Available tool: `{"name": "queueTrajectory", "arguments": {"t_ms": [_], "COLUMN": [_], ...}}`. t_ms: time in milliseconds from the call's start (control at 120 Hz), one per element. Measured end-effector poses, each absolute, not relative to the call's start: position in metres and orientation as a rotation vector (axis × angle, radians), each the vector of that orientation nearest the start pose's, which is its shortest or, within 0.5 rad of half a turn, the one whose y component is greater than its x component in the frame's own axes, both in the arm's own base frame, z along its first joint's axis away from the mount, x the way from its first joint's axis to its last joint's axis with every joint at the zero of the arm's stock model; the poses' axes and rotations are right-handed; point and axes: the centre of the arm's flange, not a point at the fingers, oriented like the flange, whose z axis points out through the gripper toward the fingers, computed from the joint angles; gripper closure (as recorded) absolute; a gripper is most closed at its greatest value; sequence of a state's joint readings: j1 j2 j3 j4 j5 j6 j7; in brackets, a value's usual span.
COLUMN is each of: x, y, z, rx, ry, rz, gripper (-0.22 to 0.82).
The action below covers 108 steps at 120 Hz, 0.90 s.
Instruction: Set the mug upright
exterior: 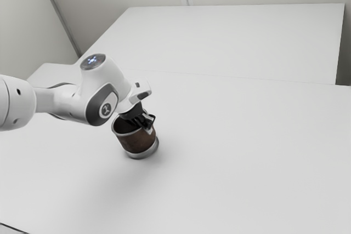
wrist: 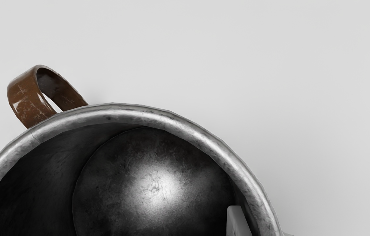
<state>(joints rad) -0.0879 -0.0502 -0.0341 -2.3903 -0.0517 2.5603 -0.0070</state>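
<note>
Table point(exterior: 247, 163): plain light grey-white top, smooth, low sheen. Thin straight seam in the exterior view separates the main top from a rear section point(exterior: 230, 39), same color. Dark line along the edge at the near corner, exterior view's left. On the main top: one mug point(exterior: 140, 142), left of center in the exterior view. Brown body, worn metal rim and base band, brown handle point(wrist: 24, 98) on the side. Mouth up, base down, mouth offset toward the exterior view's left. Can't tell if the base sits fully flat. Soft shadow on the table around it.
</note>
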Motion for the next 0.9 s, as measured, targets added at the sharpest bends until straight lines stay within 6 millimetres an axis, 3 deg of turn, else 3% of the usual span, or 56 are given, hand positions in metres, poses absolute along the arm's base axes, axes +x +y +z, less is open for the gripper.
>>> {"name": "queueTrajectory", "arguments": {"t_ms": [358,408,650,808,900], "x": [0.506,0.506,0.506,0.507,0.515], "y": [-0.063,-0.063,-0.066,-0.069,-0.069], "z": [0.344,0.344,0.354,0.379,0.408], "rx": [-3.176,-3.179,-3.184,-3.184,-3.189], "ry": [0.049,0.043,0.036,0.036,0.028], "rz": [-0.307,-0.306,-0.336,-0.405,-0.445], "gripper": [0.75,0.71,0.27,0.14,0.10]}}
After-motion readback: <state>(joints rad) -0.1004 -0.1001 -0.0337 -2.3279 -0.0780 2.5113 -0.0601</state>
